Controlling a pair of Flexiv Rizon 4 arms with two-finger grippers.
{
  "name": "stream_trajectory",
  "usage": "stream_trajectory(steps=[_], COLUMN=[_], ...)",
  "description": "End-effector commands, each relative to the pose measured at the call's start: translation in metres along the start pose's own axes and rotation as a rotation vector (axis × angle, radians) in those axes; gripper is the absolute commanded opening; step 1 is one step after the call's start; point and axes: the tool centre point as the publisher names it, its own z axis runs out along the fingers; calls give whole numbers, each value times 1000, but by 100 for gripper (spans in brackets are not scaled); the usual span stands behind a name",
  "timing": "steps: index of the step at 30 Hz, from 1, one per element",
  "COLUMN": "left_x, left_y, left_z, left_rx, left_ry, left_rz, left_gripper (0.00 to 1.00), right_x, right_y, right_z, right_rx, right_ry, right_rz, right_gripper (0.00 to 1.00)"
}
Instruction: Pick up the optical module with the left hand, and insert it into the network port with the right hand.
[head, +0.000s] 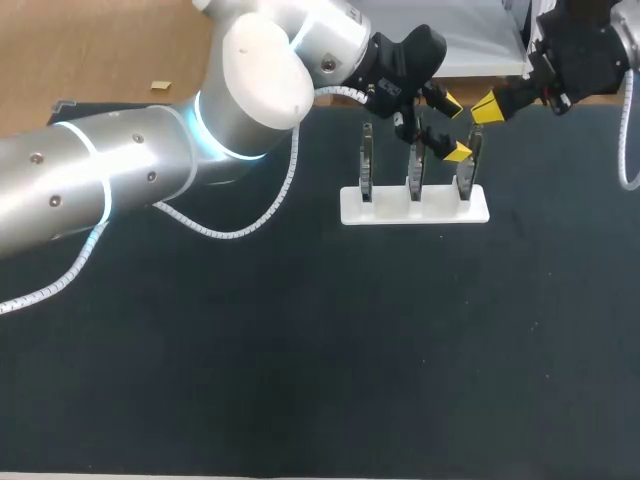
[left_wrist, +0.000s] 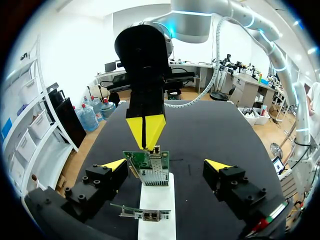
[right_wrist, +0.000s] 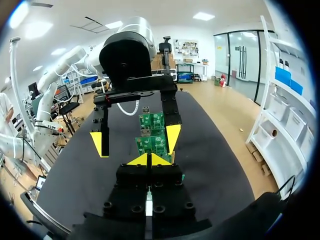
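While both arms hang over the table (head: 300, 360), a white holder (head: 390, 210) carrying three upright cards (head: 415, 178) sits toward one o'clock. The left tool (head: 455, 128) is released, its fingers spread either side of the rightmost card (head: 468, 170) without touching it. The right tool (head: 487, 108), clenched tip to tip, meets that card's network port (left_wrist: 156, 149) from two o'clock. I cannot pick out the optical module.

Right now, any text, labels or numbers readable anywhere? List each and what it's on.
No readable text in any view.
Green boards: any print is too small to read.
White stand: no print shows.
Arms: no legible label or number shows.
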Motion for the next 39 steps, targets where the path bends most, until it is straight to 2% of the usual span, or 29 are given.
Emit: stream_trajectory(steps=[1, 16, 25, 32, 36, 37, 39], left_x=[-1, -1, -4, -11, -15, -17, -17], left_y=[2, 3, 12, 22, 28, 31, 31], left_z=[1, -1, -13, -25, -30, -32, -32], left_rx=[3, 1, -47, -100, -129, -140, -140], left_ry=[5, 3, 3, -5, -2, 0, 0], left_rz=[-2, 2, 14, 23, 33, 33, 33], left_gripper=[100, 100, 100, 100, 100, 100, 100], right_x=[7, -7, -23, -26, -28, -29, -29], right_y=[0, -6, -7, -8, -11, -13, -13], right_z=[5, -6, -16, -21, -25, -26, -27], right_rx=[5, 46, 76, 95, 149, 152, 163], right_ry=[4, -60, -97, -100, -101, -98, -95], right_rz=[3, -9, -44, -56, -39, -39, -33], right_gripper=[0, 0, 0, 0, 0, 18, 100])
